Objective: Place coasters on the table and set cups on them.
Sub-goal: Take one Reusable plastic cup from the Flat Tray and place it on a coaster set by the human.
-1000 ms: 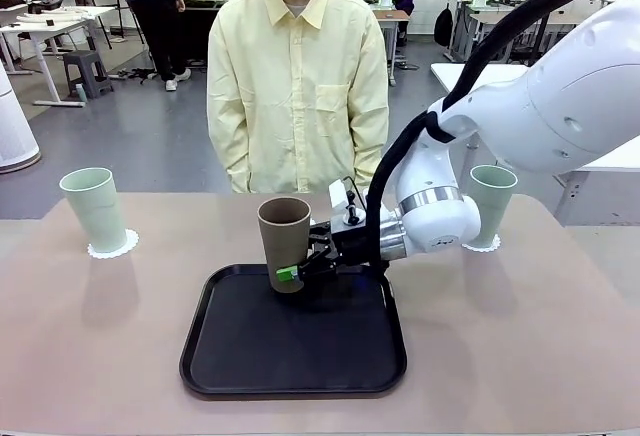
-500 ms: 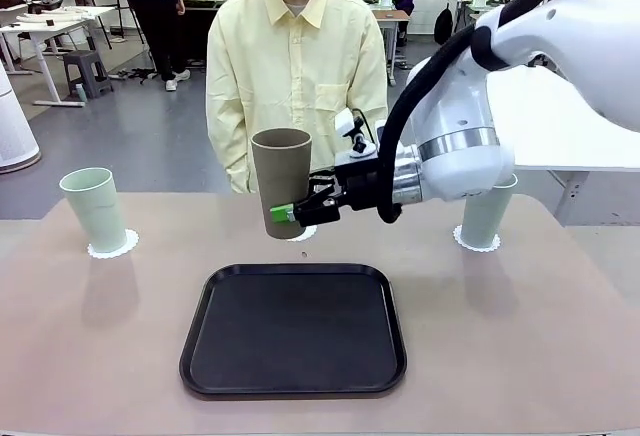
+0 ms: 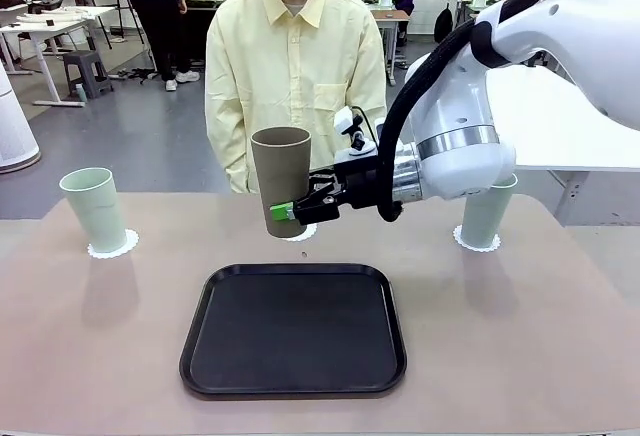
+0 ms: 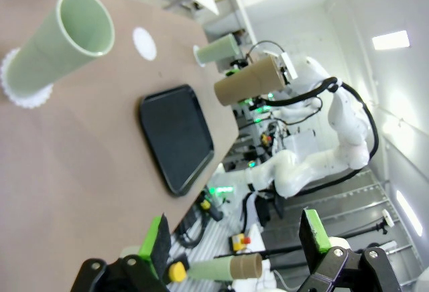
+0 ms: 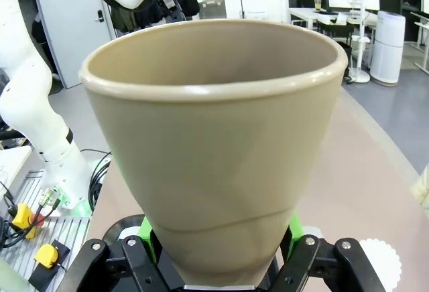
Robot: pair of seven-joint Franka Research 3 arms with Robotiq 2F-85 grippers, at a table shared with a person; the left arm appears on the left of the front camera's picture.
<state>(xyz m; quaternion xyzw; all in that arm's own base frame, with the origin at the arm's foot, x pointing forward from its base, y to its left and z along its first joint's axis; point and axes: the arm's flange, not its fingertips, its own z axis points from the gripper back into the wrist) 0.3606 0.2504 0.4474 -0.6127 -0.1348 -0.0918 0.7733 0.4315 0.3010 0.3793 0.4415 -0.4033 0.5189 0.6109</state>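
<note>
My right gripper (image 3: 286, 213) is shut on the lower part of the brown cup (image 3: 281, 178), which hangs upright above the table (image 3: 100, 336), over the tray's far part. A white coaster (image 3: 304, 233) peeks out behind the cup's base. The right wrist view has the brown cup (image 5: 214, 138) close up between the green pads (image 5: 149, 228), with a coaster (image 5: 379, 259) at the lower right. Two mint cups stand on coasters: one at the left (image 3: 95, 208), one at the right (image 3: 487, 213) partly behind my arm. My left gripper (image 4: 234, 235) is open and holds nothing.
A black tray (image 3: 294, 328) lies bare at the table's near middle. A person in a pale yellow shirt (image 3: 296, 76) stands at the far edge, right behind the brown cup. The left wrist view takes in the tray (image 4: 176, 138), a mint cup (image 4: 64, 41) and the bare coaster (image 4: 144, 43).
My right gripper lifted the brown cup off the tray and carried it nearly straight up. Over the last half second it has barely moved.
</note>
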